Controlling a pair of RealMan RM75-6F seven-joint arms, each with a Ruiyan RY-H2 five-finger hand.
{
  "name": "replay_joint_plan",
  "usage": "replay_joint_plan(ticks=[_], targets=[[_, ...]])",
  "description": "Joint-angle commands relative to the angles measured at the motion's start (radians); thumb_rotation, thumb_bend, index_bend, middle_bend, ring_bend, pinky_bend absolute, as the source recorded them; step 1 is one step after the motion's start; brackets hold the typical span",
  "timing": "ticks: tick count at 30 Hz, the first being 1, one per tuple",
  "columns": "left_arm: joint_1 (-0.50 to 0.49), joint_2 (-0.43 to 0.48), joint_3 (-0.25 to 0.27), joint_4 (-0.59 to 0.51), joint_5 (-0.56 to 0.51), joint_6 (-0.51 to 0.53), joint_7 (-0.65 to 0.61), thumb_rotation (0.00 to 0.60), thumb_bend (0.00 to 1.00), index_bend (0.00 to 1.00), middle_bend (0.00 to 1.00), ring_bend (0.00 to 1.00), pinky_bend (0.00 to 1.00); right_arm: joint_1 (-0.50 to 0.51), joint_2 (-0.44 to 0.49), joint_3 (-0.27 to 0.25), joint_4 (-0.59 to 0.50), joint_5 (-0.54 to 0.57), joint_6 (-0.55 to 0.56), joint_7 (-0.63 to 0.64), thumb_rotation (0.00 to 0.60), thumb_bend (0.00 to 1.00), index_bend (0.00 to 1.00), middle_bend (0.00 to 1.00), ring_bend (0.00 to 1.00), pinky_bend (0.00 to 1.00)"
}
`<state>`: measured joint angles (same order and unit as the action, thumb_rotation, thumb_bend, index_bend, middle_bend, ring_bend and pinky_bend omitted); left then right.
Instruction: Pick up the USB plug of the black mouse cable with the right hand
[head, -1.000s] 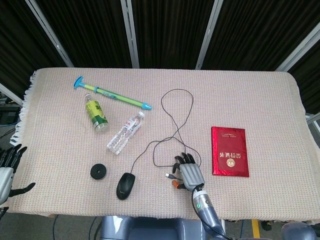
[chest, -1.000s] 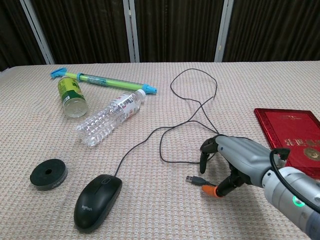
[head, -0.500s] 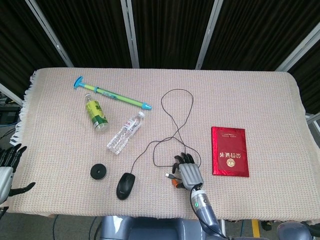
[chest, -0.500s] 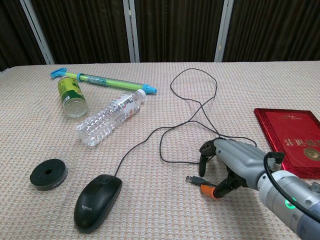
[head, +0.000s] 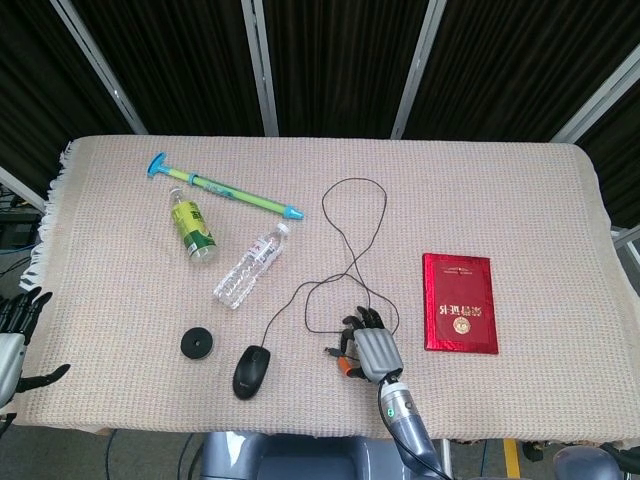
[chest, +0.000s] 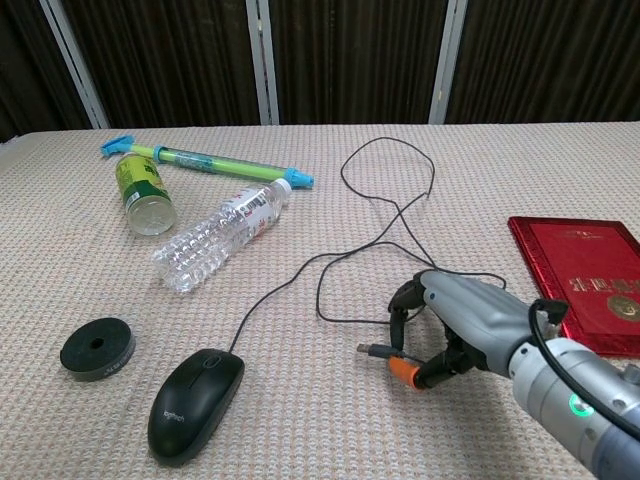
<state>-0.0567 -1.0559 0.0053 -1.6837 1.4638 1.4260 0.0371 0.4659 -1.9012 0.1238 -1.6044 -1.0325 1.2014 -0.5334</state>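
Waiting: left hand (head: 12, 335) off the surface's left near corner, fingers spread, holding nothing.
Plug: USB plug (chest: 378, 352) near the front edge, apparently pinched by right hand (chest: 450, 325).
Left: staying still.

We can't read much here. The red booklet (head: 460, 302) carries gold characters and a round emblem on its cover, too small for us to make out in either view. The black mouse (chest: 196, 401) has a small light logo near its rear edge, also illegible to us. The green-labelled bottle (chest: 141, 193) and the clear water bottle (chest: 220, 236) both have printed labels, but we can't resolve any lettering on them.
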Motion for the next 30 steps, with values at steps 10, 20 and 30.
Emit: replay_joint_plan(ticks=[10,20,30], targets=[[0.0,0.001,0.001,-0.008,-0.008,-0.006,0.006,0.6,0.12,0.06,0.0,0.0,0.0,-0.025,0.077,0.11,-0.076,-0.147,0.049,0.309,0.6,0.37,0.58,0.23,0.0,0.0],[0.002,0.0,0.001,-0.015,-0.011,-0.004,0.017,0.6,0.12,0.06,0.0,0.0,0.0,-0.101,0.036,0.1,0.044,-0.359,0.212,0.741,0.6,0.37,0.59,0.23,0.0,0.0],[0.006,0.002,0.003,-0.018,-0.014,-0.002,0.016,0.6,0.12,0.06,0.0,0.0,0.0,-0.167,-0.1,0.04,0.256,-0.456,0.357,0.979,0.6,0.37,0.6,0.23,0.0,0.0]])
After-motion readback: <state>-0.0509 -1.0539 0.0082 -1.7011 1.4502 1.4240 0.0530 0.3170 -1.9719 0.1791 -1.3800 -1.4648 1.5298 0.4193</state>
